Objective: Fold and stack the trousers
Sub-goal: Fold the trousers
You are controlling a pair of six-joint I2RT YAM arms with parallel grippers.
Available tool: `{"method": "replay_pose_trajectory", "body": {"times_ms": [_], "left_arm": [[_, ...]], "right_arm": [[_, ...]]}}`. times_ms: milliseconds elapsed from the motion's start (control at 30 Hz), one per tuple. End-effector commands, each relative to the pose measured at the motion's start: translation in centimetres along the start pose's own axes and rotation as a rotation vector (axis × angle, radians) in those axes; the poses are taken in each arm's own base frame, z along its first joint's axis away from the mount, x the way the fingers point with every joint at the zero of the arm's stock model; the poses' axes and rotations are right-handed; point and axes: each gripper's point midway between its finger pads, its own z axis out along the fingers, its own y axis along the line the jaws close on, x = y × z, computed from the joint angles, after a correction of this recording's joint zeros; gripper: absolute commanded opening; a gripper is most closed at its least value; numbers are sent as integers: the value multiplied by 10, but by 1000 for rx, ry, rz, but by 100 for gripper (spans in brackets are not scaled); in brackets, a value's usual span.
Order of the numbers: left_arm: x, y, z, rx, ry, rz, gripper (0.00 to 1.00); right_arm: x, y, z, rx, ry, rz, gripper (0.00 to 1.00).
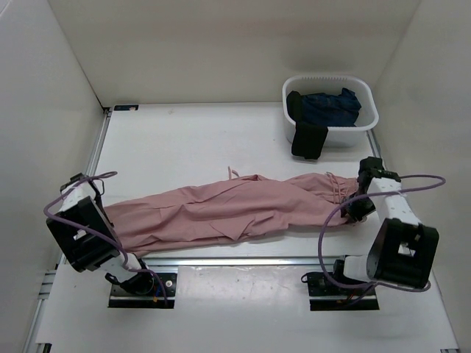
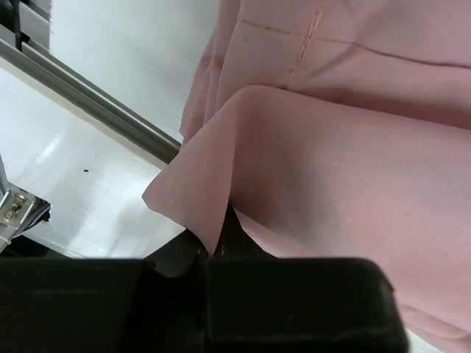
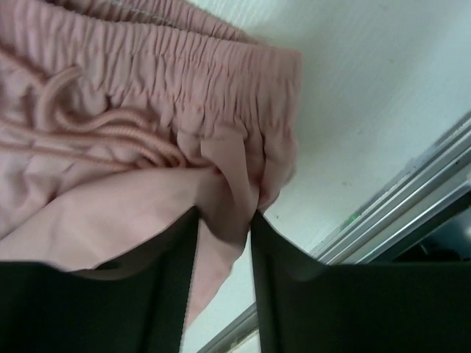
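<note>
We find the trousers [image 1: 221,209] laid out full length across the near half of the table [image 1: 184,140], leg ends toward the left arm and waistband [image 3: 184,66] toward the right arm. The legs lie roughly together, with wrinkles along the middle.

The left gripper [image 2: 213,254] is clamped on a corner of the leg hem [image 2: 191,198], and the cloth rises in a peak from between the closed fingers. The right gripper [image 3: 224,228] holds a fold of the waistband just beside the drawstrings [image 3: 96,140]. Its fingers stand slightly apart, and bunched fabric fills the gap.

We judge the task to be at an early stage. Both ends are gripped, but no fold is made yet (the garment shows its whole length). The folding and the stacking remain. A white basket [image 1: 368,121] at the far right holds a dark blue garment [image 1: 327,107], and a black garment [image 1: 307,140] hangs over its rim.
</note>
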Motion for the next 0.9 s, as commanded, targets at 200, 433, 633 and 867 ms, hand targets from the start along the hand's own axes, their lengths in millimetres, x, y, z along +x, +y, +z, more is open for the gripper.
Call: {"method": "replay_pose_trajectory", "body": {"times_ms": [200,433,633,867], "left_arm": [[-51,13,-42,15,-223,-82,14],[-151,38,-143,-31,-565,-153,14],[-188,55,-246,-22,-860,-225,14],[-107,50,-152,-145,-679,-193,14]], "right_arm": [[-25,24,5,-25,-17,14,0],[-99,83,-48,-133,-141,-1,0],[-136,97,-102,-220,-280,28,0],[-96,47,-57,-130,-206,42,0]]}}
